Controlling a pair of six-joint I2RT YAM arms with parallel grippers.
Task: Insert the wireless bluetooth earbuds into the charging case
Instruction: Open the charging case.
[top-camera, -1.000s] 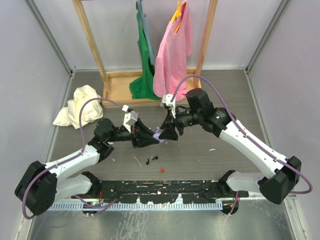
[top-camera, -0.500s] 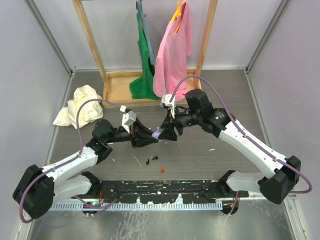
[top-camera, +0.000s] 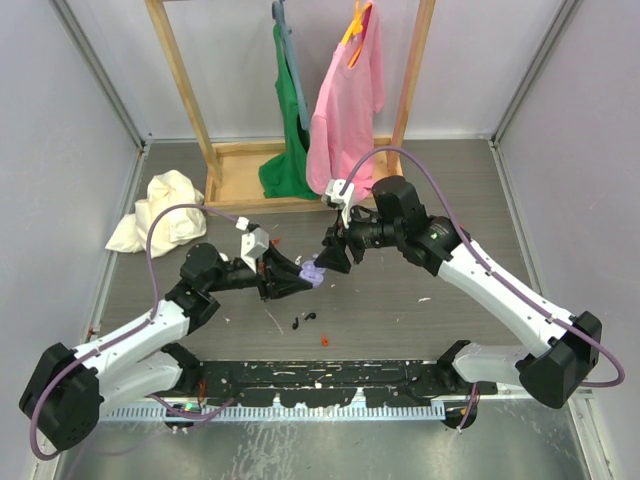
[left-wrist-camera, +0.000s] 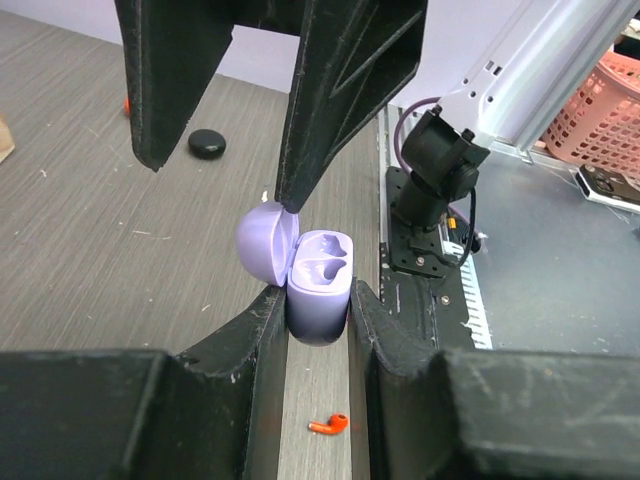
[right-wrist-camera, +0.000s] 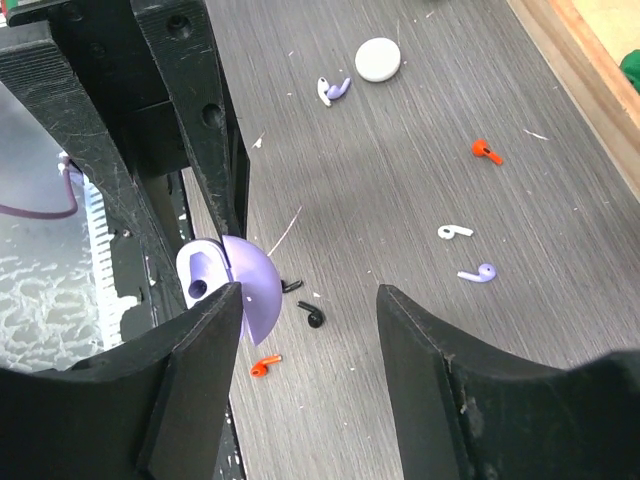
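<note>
L pincer (top-camera: 298, 276) was clamped on the open purple charging case (left-wrist-camera: 319, 272), held above the table (right-wrist-camera: 400, 150), both sockets empty. R pincer (right-wrist-camera: 308, 302) stood apart, empty, one finger by the lid. A purple earbud (right-wrist-camera: 478, 272) lay on the table below, past its other finger, so R arm was nearer.

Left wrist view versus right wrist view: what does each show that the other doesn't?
Only the left wrist view: both empty wells of the purple charging case, a black round object and a pink basket. Only the right wrist view: a white round disc, a purple earbud, a white earbud and a black earbud on the table. Both: the case, lid open, clamped in the left gripper, with the right gripper open beside the lid.
</note>
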